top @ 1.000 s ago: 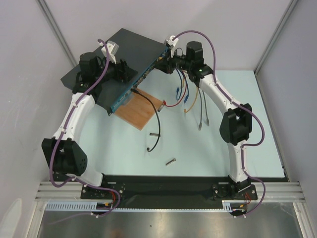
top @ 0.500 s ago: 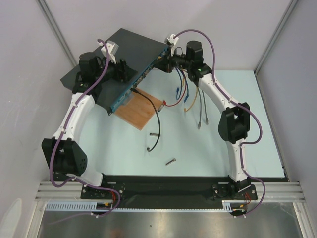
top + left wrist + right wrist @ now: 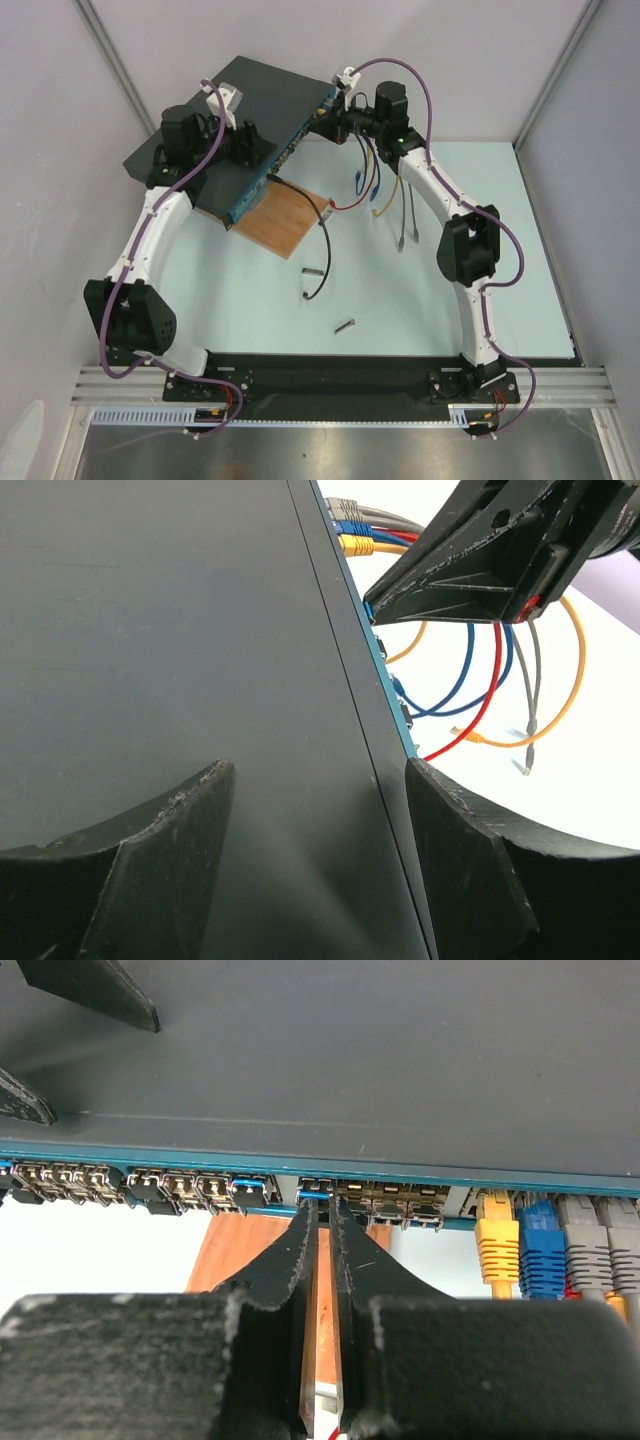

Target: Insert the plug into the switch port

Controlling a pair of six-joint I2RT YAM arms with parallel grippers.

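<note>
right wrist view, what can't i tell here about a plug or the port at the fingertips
- Right wrist view: whether any plug sits between the right fingers; their tips reach the switch and cover that port.
- Left wrist view: the port face is edge-on, and the right fingers block it.
- Top view: ports too small to tell apart.
- Left wrist view: whether the left fingers touch the switch top.

No text, label, brand, number or sign can be read in any view: none legible on the switch [image 3: 270, 110], on its ports [image 3: 190, 1188] or on the cable plugs [image 3: 497, 1243]
</note>
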